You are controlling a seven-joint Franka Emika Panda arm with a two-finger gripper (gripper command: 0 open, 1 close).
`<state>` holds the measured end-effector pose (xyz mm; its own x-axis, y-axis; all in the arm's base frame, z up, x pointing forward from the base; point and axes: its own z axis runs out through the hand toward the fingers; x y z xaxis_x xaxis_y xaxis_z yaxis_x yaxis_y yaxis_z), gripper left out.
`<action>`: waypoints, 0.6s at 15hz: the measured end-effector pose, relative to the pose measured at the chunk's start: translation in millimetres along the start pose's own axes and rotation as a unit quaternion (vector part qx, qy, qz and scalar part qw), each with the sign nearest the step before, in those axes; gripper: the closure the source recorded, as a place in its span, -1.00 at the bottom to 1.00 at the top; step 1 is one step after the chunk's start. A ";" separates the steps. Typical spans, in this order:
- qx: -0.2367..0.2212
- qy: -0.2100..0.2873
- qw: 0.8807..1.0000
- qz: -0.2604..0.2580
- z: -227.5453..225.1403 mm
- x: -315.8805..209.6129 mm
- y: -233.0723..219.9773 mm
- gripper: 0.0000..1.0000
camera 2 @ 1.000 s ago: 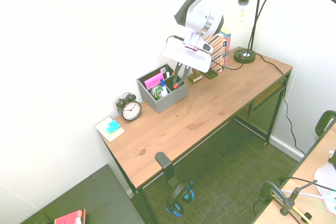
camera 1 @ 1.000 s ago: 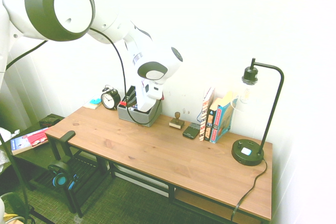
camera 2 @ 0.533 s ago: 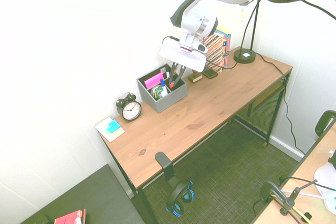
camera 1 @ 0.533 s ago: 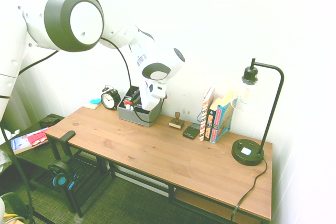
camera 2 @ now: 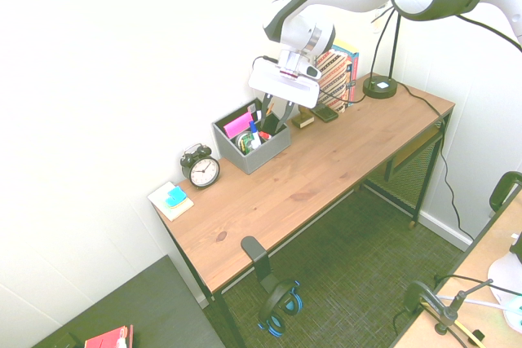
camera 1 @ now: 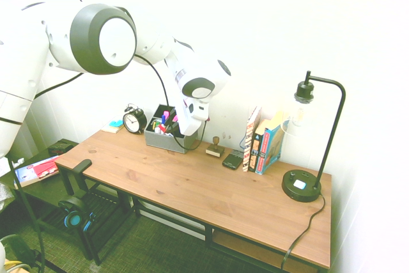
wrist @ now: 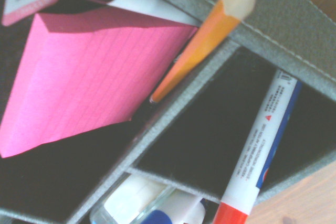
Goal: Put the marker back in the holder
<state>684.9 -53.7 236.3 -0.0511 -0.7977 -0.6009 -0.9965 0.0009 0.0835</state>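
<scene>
The gray holder (camera 1: 160, 140) (camera 2: 265, 152) stands at the back of the wooden desk, near the wall. My gripper (camera 2: 273, 120) (camera 1: 176, 128) hangs right above its compartments. The marker (wrist: 257, 150), white-barrelled with a red cap, leans inside a compartment against the holder's wall (wrist: 294, 19) in the wrist view. In the second exterior view a red tip (camera 2: 263, 133) shows just under the gripper. The marker is no longer gripped.
The holder also holds a pink note pad (wrist: 79, 82), an orange pencil (wrist: 205, 40) and coloured pens. A black alarm clock (camera 1: 134, 120) stands beside it. A wooden stamp (camera 1: 215, 148), a phone (camera 1: 232, 159), books (camera 1: 262, 142) and a lamp (camera 1: 303, 183) stand on the other side.
The wrist has shifted a little along the holder toward the wall. The marker has gone down into a compartment.
</scene>
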 end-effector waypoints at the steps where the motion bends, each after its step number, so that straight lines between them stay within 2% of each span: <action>1: -0.010 0.014 1.000 -0.019 -12.7 -8.8 3.5 -1.00; 3: -0.035 0.061 0.996 -0.061 -45.5 -43.7 21.3 -1.00; 5: -0.059 0.114 0.986 -0.104 -67.3 -85.2 49.6 -1.00; 9: -0.102 0.222 0.954 -0.175 -95.1 -133.2 120.2 -1.00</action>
<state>578.2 -4.6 402.0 0.3610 -0.9042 -0.2283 -0.9114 -0.3939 0.1192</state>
